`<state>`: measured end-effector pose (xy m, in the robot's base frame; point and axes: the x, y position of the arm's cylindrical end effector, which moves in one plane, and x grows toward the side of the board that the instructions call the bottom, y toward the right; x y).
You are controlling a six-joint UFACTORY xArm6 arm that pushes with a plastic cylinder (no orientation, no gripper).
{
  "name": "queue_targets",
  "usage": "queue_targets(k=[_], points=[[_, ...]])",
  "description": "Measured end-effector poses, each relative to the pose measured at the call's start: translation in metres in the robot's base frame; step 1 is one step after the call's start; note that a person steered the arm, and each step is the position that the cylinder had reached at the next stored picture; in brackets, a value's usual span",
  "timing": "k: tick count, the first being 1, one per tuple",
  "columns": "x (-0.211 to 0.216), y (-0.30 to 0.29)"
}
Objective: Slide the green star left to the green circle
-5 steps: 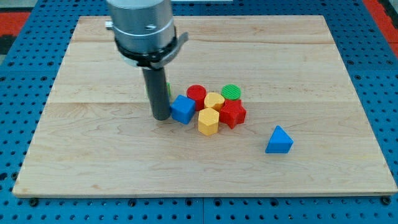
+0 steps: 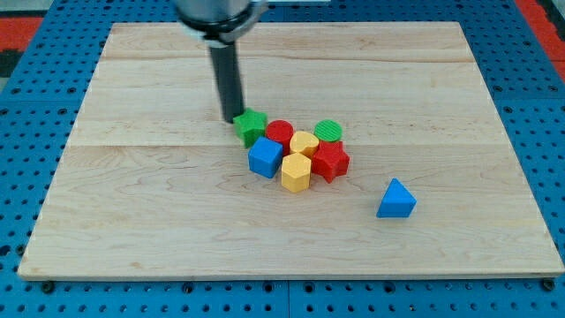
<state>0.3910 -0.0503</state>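
The green star [image 2: 252, 126] lies at the left end of a tight cluster of blocks near the board's middle. The green circle [image 2: 328, 132] lies at the cluster's upper right, with a red cylinder [image 2: 280, 134] and a yellow heart-like block [image 2: 305, 142] between them. My tip [image 2: 231, 118] is at the star's upper left, touching or nearly touching it.
A blue cube [image 2: 265, 157], a yellow hexagon block [image 2: 296, 172] and a red star [image 2: 330, 162] fill the cluster's lower side. A blue triangle [image 2: 395, 199] lies alone to the lower right. The wooden board [image 2: 132, 212] sits on a blue pegboard.
The rod has moved up the view from beside the blue cube to the green star's upper left. The star, earlier hidden behind the rod, now shows fully.
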Motion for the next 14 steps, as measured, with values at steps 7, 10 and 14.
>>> queue_targets(k=[7, 10, 14], points=[[-0.018, 0.033], [-0.020, 0.085], [0.013, 0.073]])
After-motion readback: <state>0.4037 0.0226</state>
